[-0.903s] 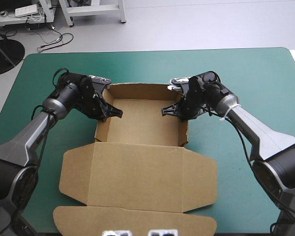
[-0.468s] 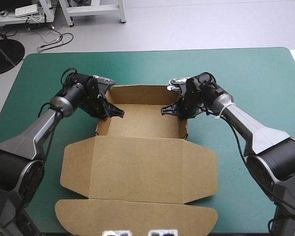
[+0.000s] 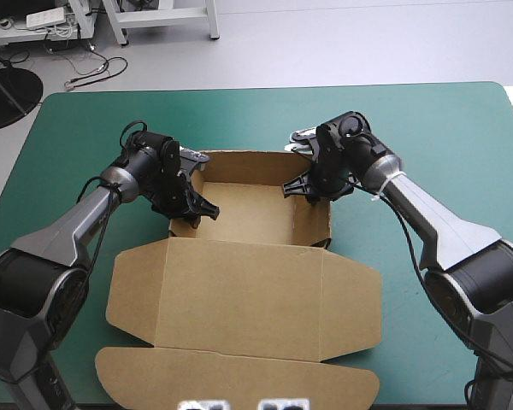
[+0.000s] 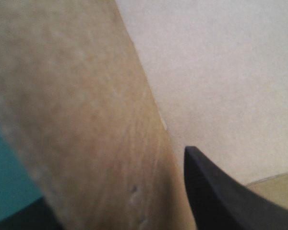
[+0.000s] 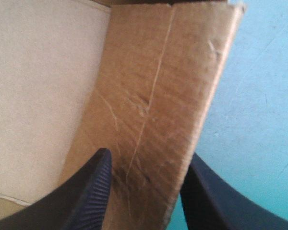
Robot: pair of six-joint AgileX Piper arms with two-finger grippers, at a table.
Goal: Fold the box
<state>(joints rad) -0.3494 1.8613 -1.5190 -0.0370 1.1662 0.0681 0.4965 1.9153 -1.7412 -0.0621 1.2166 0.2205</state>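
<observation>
The brown box (image 3: 256, 209) stands as an open tray at mid-table, walls raised, its lid (image 3: 239, 295) lying flat toward the near edge. My left gripper (image 3: 195, 207) straddles the tray's left wall, one black finger inside and one outside. In the left wrist view the wall (image 4: 86, 124) fills the space between the fingers of that gripper (image 4: 115, 191). My right gripper (image 3: 304, 190) straddles the right wall near the far corner. In the right wrist view the wall (image 5: 153, 96) stands loosely between the fingers of that gripper (image 5: 149, 155).
Teal-green cover (image 3: 445, 145) lies bare to the right, left and beyond the box. The lid's rounded front flap (image 3: 239, 380) reaches nearly to the table's near edge.
Both wrists have swung in closer over the side walls, the left one sinking lower over its wall. The tray and lid shifted slightly toward the far edge.
</observation>
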